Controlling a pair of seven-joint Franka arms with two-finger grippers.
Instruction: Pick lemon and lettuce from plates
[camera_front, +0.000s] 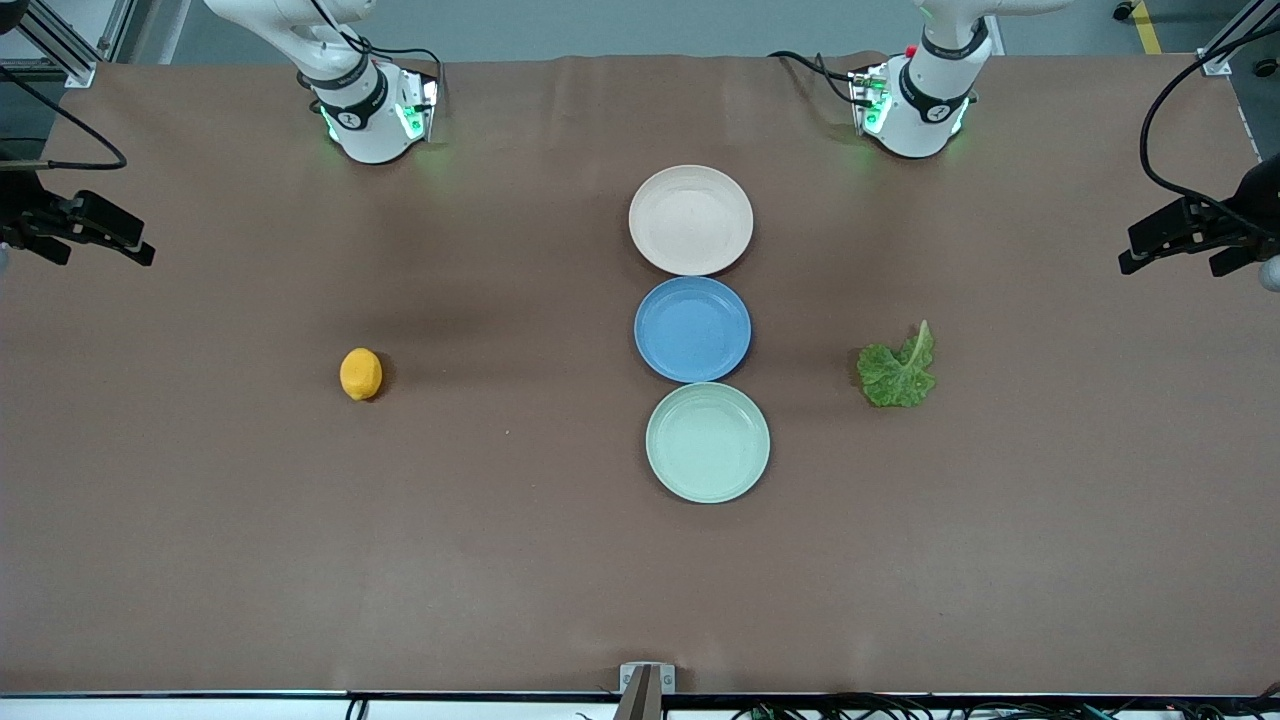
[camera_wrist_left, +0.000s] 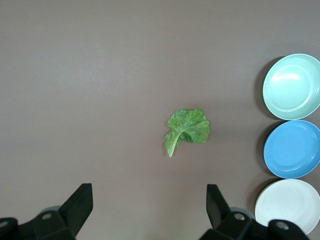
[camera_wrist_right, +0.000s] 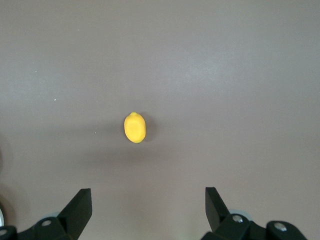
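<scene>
The lemon lies on the bare brown table toward the right arm's end, apart from the plates. The lettuce lies on the bare table toward the left arm's end. The cream plate and the mint plate are both empty. My left gripper is open and empty, high over the table with the lettuce below it. My right gripper is open and empty, high over the lemon. Both grippers show in the front view.
A blue plate, empty, sits between the cream and mint plates in one row at mid-table. The left wrist view shows the mint plate, blue plate and cream plate. My black grippers with cables hang over both table ends.
</scene>
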